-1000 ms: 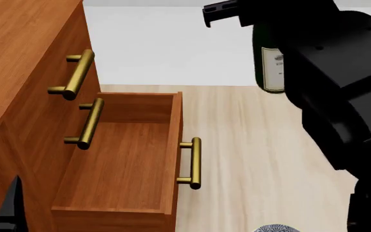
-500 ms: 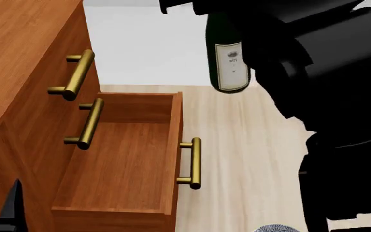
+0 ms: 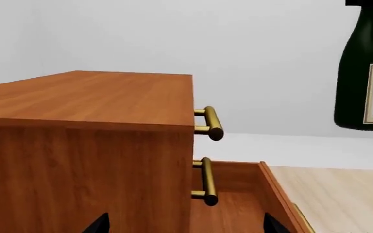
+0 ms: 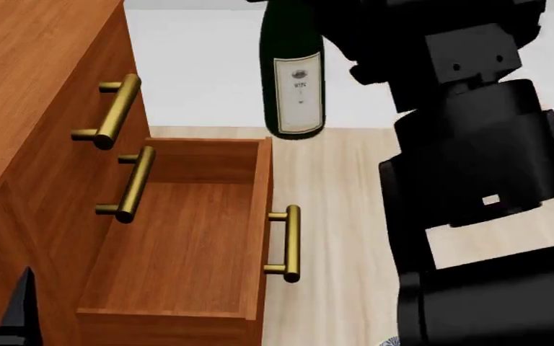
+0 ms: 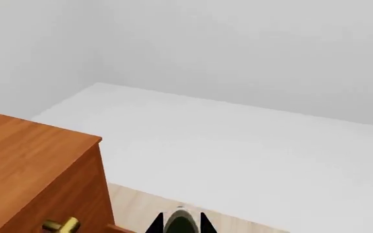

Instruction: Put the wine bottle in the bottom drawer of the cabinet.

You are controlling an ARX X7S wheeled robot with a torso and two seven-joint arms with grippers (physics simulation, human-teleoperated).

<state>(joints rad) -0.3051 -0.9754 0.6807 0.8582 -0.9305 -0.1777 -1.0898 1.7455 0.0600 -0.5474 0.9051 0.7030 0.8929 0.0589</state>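
The wine bottle, dark green with a white label, hangs upright from my right gripper, which is shut on it; its top is cut off by the head view's upper edge. Its base hovers just beside the far end of the front panel of the open bottom drawer. The drawer's wood floor is bare. The reddish-brown cabinet fills the left side. The left wrist view also catches the bottle. My left gripper is open and holds nothing, facing the cabinet's side.
The drawer's brass handle sticks out toward the pale wood floor. Two upper brass handles project over the drawer's opening. My bulky black right arm fills the right half of the head view.
My right arm has swung left with the bottle, from the upper right to just beside the drawer's far front corner. The drawer and left gripper have not moved.
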